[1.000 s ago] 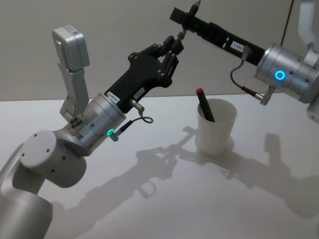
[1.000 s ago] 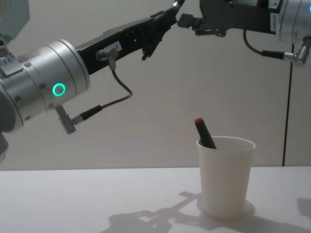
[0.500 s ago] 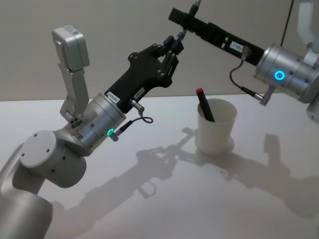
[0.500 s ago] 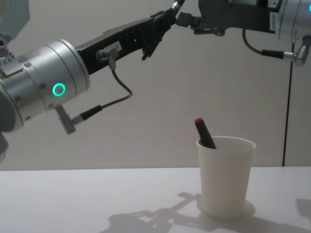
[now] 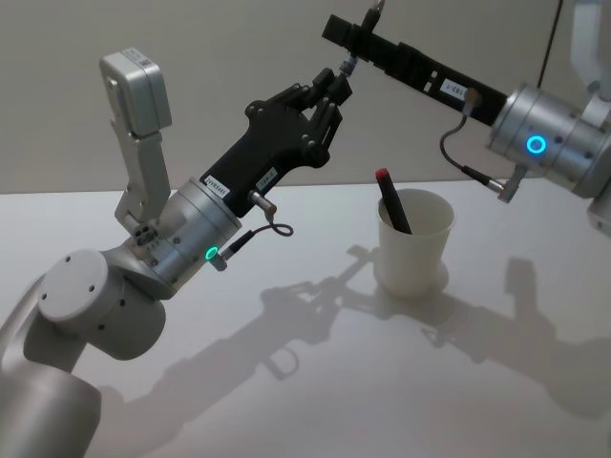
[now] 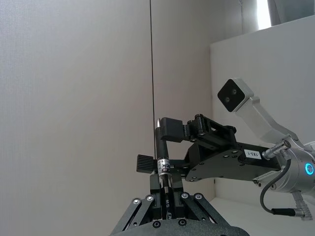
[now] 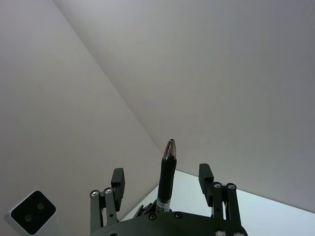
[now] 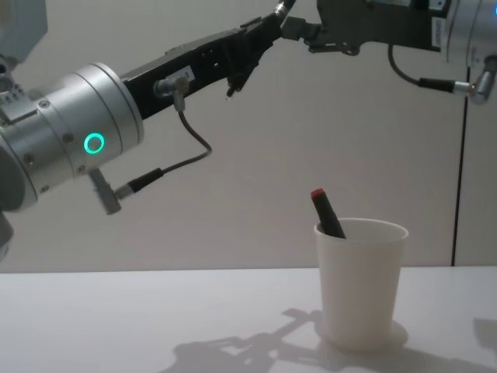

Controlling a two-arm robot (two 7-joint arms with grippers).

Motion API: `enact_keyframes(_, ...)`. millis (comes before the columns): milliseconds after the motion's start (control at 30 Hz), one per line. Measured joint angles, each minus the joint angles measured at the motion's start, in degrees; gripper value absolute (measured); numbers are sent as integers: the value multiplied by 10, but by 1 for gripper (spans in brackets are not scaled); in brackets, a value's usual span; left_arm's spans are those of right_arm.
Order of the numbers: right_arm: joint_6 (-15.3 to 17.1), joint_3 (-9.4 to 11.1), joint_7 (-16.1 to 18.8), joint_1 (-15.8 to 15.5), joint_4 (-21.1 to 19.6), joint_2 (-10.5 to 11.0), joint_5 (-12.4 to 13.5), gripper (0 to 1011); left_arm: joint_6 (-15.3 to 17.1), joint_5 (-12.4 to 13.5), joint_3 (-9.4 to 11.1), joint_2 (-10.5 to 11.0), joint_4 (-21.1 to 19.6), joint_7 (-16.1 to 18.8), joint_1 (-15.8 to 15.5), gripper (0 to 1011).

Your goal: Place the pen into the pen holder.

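My left gripper (image 5: pixel 332 84) is raised high above the table and shut on a black pen (image 5: pixel 347 63), which points up and away from it. In the left wrist view the pen (image 6: pixel 161 167) rises from between the closed fingers (image 6: pixel 156 196). My right gripper (image 5: pixel 346 38) reaches in from the right, open, with its fingers (image 7: pixel 118 176) on either side of the pen's tip (image 7: pixel 168 162) and not touching it. The pen holder (image 5: pixel 415 243), a white paper cup (image 8: pixel 361 284), stands on the table below, to the right of the grippers.
A dark pen with a red cap (image 5: pixel 391 202) leans inside the cup, its end showing over the rim (image 8: pixel 324 210). The white table (image 5: pixel 315 382) carries the arms' shadows. A plain wall stands behind.
In the chest view the right gripper has barely moved. The left gripper, the pen and the cup have stayed put.
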Motion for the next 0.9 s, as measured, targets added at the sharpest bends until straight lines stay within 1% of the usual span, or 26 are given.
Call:
enact_keyframes(67,0,0,0,0,0,0,0,945,0,0,0,0,0,0,0,139)
enact_keyframes(167,0,0,0,0,0,0,0,869,0,0,0,0,0,0,0,139)
enact_keyframes(200,0,0,0,0,0,0,0,818,0,0,0,0,0,0,0,139)
enact_keyframes(267,0,0,0,0,0,0,0,786,0,0,0,0,0,0,0,139)
enact_keyframes(367,0,-1,0,0,-1,1,0,675,0,0,0,0,0,0,0,139)
enact_keyframes(400,0,-1,0,0,-1,1,0,675,0,0,0,0,0,0,0,139)
enact_keyframes(467,0,-1,0,0,-1,1,0,589,0,0,0,0,0,0,0,138)
enact_keyframes(567,0,-1,0,0,-1,1,0,505,0,0,0,0,0,0,0,139)
enact_keyframes(600,0,-1,0,0,-1,1,0,445,0,0,0,0,0,0,0,139)
enact_keyframes(667,0,-1,0,0,-1,1,0,400,0,0,0,0,0,0,0,139)
enact_keyframes(800,0,-1,0,0,-1,1,0,259,0,0,0,0,0,0,0,139)
enact_keyframes(833,0,-1,0,0,-1,1,0,259,0,0,0,0,0,0,0,139)
enact_keyframes(867,0,-1,0,0,-1,1,0,200,0,0,0,0,0,0,0,139)
enact_keyframes(900,0,-1,0,0,-1,1,0,185,0,0,0,0,0,0,0,139)
